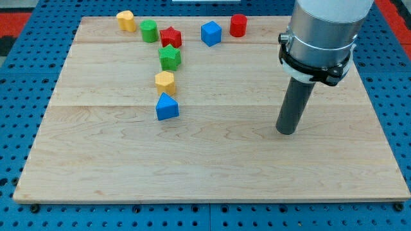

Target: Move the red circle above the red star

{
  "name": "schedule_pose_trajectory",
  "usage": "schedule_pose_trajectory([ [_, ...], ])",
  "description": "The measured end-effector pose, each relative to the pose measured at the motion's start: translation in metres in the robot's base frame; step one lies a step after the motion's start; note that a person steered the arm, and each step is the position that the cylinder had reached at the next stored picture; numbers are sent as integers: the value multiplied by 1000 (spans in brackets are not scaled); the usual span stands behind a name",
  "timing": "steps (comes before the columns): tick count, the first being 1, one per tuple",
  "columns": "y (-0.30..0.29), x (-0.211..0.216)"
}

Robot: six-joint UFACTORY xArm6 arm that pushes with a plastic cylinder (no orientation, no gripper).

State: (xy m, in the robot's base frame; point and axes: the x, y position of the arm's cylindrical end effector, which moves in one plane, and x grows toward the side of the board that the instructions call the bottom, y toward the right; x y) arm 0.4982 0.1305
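Note:
The red circle (239, 25), a short red cylinder, stands near the board's top edge, right of centre. The red star (171, 36) lies further left near the top, beside a green cylinder (149, 30). A blue cube (210, 33) sits between the red star and the red circle. My tip (286, 130) rests on the board at the view's right, well below and to the right of the red circle, touching no block.
A yellow block (126, 20) is at the top left. A green star (170, 57), a yellow hexagon (165, 82) and a blue block (167, 106) form a column below the red star. The wooden board (212, 167) lies on a blue pegboard.

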Motion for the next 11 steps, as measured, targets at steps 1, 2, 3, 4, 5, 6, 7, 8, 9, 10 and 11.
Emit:
schedule_pose_trajectory([
  [1,0,0],
  [2,-6,0],
  [3,-6,-1],
  [4,-4,-31],
  [5,52,-132],
  [6,20,-243],
  [7,-70,-285],
  [8,-164,-288],
  [9,-167,-296],
  [10,-156,-293],
  [11,-154,-296],
])
